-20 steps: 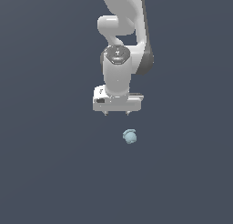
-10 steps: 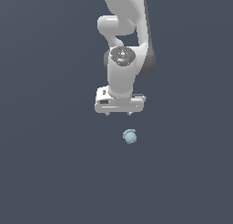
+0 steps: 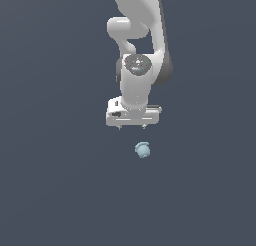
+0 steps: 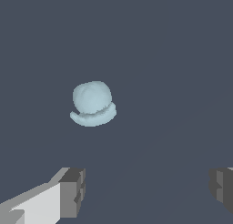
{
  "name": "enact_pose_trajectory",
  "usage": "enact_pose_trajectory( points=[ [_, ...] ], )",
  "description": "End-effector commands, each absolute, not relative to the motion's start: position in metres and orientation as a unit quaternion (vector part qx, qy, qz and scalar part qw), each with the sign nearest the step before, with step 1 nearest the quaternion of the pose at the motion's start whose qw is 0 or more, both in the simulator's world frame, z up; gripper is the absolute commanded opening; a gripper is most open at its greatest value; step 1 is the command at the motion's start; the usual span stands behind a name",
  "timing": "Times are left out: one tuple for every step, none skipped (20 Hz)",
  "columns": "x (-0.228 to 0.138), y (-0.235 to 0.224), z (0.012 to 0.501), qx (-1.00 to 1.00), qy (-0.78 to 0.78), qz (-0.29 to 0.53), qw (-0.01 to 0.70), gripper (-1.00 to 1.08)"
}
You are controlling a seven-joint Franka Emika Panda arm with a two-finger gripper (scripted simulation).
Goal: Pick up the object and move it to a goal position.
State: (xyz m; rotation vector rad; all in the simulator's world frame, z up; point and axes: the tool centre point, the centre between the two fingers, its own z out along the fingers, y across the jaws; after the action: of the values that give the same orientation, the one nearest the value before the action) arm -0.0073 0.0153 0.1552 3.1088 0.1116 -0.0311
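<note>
You have one object (image 3: 142,149) lying on the bare dark floor (image 3: 55,180), just apart from your gripper (image 3: 132,126); nothing blocks it, and the fingers (image 4: 73,191) stand spread wide.

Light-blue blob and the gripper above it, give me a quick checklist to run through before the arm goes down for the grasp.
1. Jaws open: ok, the gripper fingers stand wide apart, wider than the light-blue blob.
2. Gripper empty: ok, nothing between the fingers.
3. Blob free: ok, it lies apart from the gripper in the exterior view.
4. Blob centred between the fingers: not ok, the wrist view shows the blob outside the gap.
5. Path clear: ok, no other thing shows near it.
6. Goal position: cannot tell, no marker is visible.
</note>
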Motion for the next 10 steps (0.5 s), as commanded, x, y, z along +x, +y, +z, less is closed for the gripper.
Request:
enact_pose_trajectory(
  points=[
    [-0.003,0.02,0.15,0.999,0.046,-0.01,0.014,1.0],
    [-0.001,0.022,0.147,0.999,0.052,-0.009,0.014,1.0],
    [0.002,0.025,0.144,0.998,0.058,-0.009,0.013,1.0],
    [0.005,0.028,0.14,0.998,0.065,-0.008,0.013,1.0],
    [0.008,0.032,0.136,0.997,0.072,-0.007,0.012,1.0],
    [0.011,0.035,0.132,0.997,0.08,-0.007,0.011,1.0],
    [0.014,0.039,0.127,0.996,0.089,-0.006,0.01,1.0],
    [0.018,0.043,0.122,0.995,0.097,-0.005,0.009,1.0],
    [0.021,0.047,0.118,0.994,0.106,-0.005,0.008,1.0],
    [0.024,0.051,0.113,0.994,0.113,-0.004,0.006,1.0]
  ],
)
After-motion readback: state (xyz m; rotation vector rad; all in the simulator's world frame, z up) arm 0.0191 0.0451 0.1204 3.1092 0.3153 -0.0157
